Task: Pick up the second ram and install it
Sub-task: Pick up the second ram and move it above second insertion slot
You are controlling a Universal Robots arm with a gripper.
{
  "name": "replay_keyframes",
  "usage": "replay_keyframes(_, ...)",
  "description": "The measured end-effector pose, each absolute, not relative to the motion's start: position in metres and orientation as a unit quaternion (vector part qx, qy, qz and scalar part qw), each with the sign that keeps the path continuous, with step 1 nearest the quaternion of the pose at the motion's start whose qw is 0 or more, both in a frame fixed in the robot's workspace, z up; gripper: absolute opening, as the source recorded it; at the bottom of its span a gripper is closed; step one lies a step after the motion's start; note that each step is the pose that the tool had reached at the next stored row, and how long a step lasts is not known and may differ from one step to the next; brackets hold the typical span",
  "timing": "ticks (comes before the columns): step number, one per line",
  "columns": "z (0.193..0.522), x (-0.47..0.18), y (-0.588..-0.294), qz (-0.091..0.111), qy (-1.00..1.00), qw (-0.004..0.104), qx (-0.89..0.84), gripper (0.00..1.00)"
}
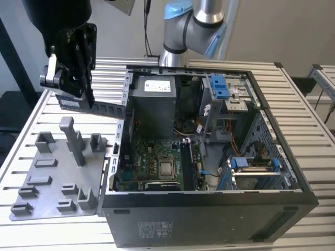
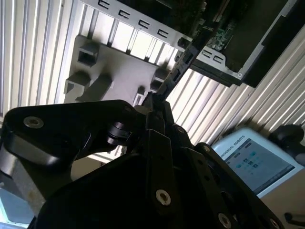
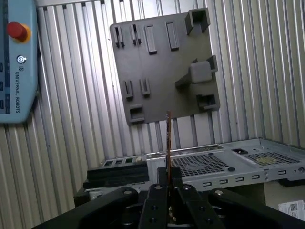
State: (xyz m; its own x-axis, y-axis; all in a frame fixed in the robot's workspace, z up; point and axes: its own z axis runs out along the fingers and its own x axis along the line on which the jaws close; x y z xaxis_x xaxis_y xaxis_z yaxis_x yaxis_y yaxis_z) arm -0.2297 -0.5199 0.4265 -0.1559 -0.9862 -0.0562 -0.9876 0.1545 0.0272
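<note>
Gripper (image 1: 78, 95) up close, clamped tight on the second ram (image 1: 103, 109), which hangs roughly level in the air. Below the gripper, a grey tray (image 1: 55, 154) on the worktop (image 1: 110, 73). Beside the gripper, toward the exterior view's right, an open computer case (image 1: 209, 219).

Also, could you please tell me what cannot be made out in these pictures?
Thin dark green-black RAM stick: first wrist view, edge-on, chips unseen.
Its gripped end: second wrist view, covered by black fingers.
Green motherboard, its slots: exterior view, too small to judge.
</note>
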Motion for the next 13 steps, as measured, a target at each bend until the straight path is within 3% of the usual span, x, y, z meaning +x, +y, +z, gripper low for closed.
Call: replay_keyframes(13, 0.427, -0.198, -0.52, 0.029, 0.76, 0.012, -0.65, 0.14)
